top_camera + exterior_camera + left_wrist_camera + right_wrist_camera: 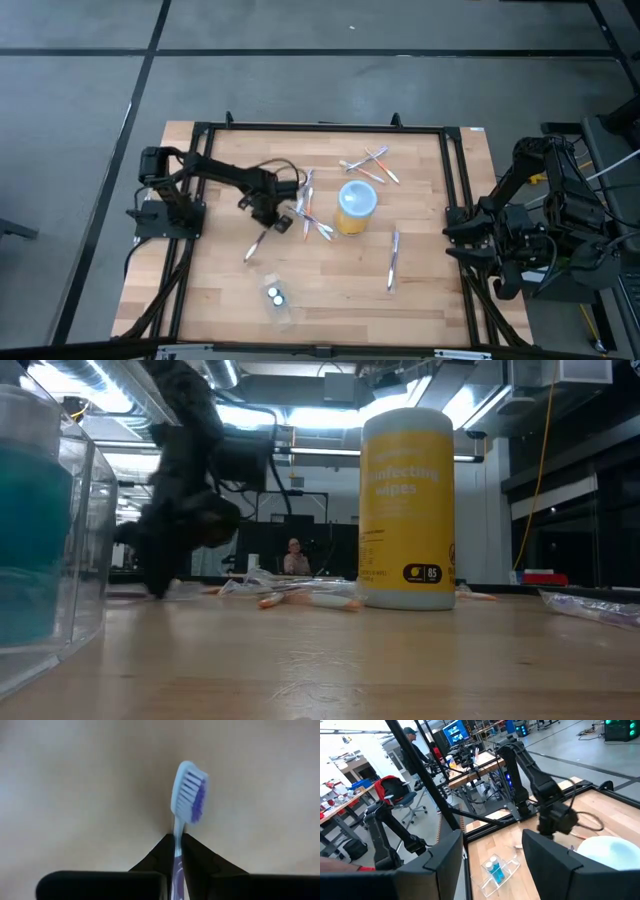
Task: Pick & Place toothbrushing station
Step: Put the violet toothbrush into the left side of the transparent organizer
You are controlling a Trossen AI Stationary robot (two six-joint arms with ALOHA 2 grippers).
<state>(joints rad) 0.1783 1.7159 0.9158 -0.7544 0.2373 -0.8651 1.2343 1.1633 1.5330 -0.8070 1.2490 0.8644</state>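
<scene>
Pinching a blue-bristled toothbrush (187, 795) by its thin neck, the left gripper (177, 842) has its jaws clenched with the head jutting just beyond the fingertips, so lifting should be slow and level to stop it pivoting, while the right gripper (492, 852) waits released off the table's edge.

Beyond my pale wooden tabletop (330, 290) with its black metal frame (320, 127) lies a grey concrete floor (300, 80), workbenches (342, 802), a blue office chair (405, 800), a lit blue monitor (454, 731), and bright ceiling strip lights (330, 415).
</scene>
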